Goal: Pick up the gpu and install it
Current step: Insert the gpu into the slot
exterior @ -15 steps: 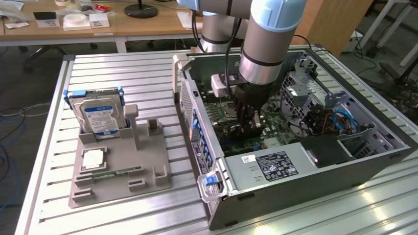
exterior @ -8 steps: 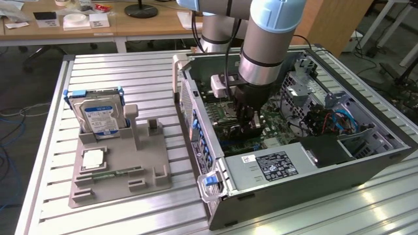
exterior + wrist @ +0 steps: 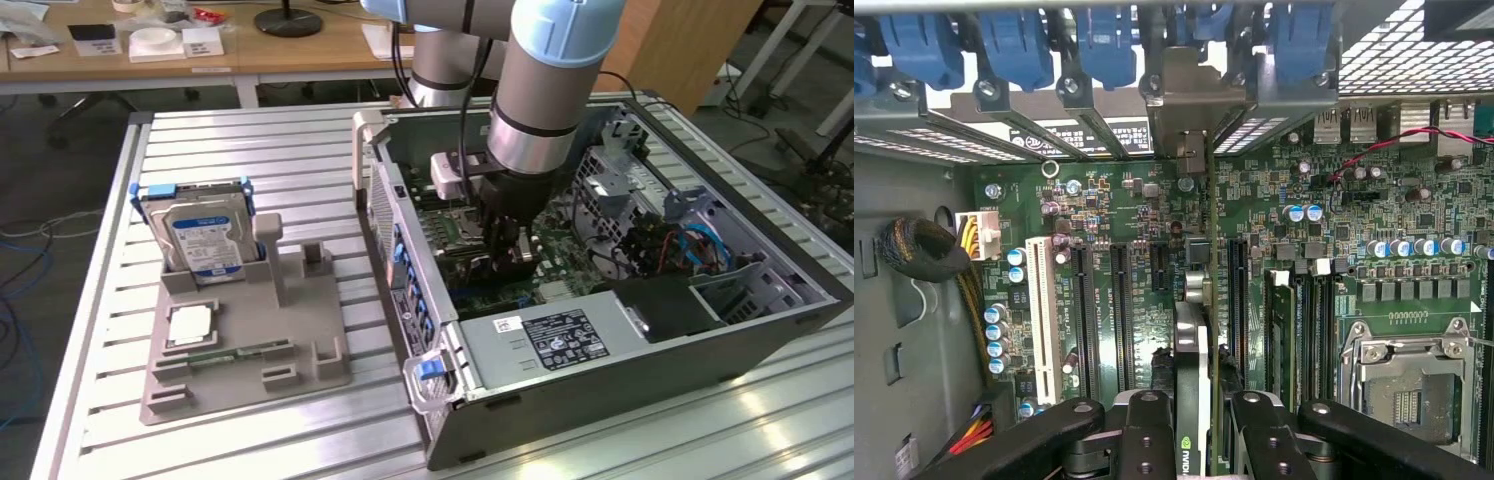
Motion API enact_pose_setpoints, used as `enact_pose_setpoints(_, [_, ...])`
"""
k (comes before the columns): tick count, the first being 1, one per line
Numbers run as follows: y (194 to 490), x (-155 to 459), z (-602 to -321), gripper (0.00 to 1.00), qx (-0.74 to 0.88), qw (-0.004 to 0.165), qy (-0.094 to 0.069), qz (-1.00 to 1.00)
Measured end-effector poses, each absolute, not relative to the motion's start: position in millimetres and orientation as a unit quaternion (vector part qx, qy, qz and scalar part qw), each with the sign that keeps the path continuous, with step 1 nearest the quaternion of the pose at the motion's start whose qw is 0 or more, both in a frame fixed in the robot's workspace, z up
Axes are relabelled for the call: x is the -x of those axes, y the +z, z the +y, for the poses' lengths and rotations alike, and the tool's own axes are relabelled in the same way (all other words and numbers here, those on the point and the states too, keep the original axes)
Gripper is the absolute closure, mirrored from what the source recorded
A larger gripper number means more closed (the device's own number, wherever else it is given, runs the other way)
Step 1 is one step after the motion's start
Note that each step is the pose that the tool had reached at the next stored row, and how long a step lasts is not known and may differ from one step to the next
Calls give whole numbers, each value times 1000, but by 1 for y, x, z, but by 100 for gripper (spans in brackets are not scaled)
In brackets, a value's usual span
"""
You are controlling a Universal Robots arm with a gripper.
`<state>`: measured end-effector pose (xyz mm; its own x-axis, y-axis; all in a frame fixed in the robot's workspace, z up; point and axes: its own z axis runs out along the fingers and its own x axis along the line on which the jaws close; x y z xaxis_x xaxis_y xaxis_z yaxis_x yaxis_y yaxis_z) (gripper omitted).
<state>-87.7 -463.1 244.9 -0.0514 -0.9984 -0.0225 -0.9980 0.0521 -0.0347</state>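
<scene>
One open computer case (image 3: 641,330) beside one grey holder tray (image 3: 240,350), which carries one hard drive (image 3: 203,240) and one memory stick (image 3: 227,352).

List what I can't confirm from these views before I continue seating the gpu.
- Exterior view: the gpu's seating, hidden behind the end effector and arm.
- Wrist view: the gpu is edge-on; its connector edge and slot contact can't be made out.

Slatted metal table (image 3: 240,150) under an open computer case (image 3: 747,340) and grey fixture tray (image 3: 247,370) (hard drive (image 3: 207,240) upright).
</scene>
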Motion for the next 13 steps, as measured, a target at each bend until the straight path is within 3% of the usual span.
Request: enact_pose_setpoints(13, [245, 88, -463, 73, 688, 21, -5, 725])
